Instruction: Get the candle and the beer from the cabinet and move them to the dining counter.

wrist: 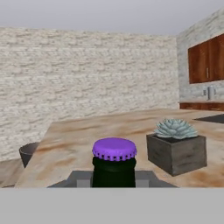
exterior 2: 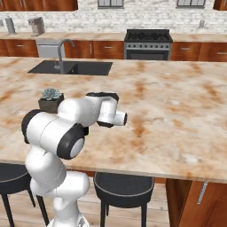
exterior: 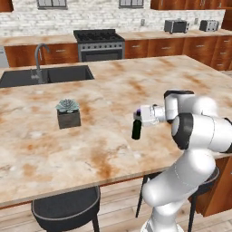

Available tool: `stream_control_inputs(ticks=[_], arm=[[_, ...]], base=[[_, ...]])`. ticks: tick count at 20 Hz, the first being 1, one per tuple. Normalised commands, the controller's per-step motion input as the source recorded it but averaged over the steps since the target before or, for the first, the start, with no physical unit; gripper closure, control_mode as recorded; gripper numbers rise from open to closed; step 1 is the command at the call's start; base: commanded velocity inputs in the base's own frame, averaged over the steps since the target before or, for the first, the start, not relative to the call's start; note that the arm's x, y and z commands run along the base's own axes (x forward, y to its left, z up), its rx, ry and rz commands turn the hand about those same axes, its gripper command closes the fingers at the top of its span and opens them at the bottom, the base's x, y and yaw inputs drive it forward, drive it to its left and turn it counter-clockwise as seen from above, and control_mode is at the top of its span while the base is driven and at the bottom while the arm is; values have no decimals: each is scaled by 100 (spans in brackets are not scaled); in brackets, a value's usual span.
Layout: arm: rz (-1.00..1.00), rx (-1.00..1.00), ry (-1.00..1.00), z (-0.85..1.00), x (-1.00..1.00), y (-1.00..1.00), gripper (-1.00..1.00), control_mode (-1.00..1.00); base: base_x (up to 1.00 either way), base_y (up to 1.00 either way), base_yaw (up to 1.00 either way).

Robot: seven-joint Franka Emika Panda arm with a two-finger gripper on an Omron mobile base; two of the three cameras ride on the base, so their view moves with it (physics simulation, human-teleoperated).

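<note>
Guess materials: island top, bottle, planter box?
Dining counter: polished stone by the look, likely marble; beige with rust-brown veining.
Beer: dark green-black, probably glass; its purple cap has a crimped edge, likely metal.
Planter box: matte grey-brown with faint grain, weathered wood or possibly concrete.

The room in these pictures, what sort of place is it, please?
A home kitchen, rendered. A gas stove stands in a run of wooden cabinets against a brick wall, a toaster sits on that counter, and a large marble island holds a sink with stools beneath its edge.
</note>
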Motion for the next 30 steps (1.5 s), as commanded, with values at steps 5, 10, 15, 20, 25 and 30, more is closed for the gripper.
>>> stream_control_inputs(ticks=[5, 10, 15, 20, 25, 30], arm=[[0, 0, 0, -31, 8, 11, 100, -100], [0, 0, 0, -32, 9, 13, 100, -100], [0, 0, 0, -36, 13, 15, 100, -100], [0, -2, 0, -34, 17, 18, 100, -100], [0, -1, 0, -31, 18, 13, 100, -100], [0, 0, 0, -2, 2, 0, 100, -100]], base=[[0, 0, 0], [0, 0, 0], [0, 0, 0], [0, 0, 0], [0, 0, 0], [0, 0, 0]])
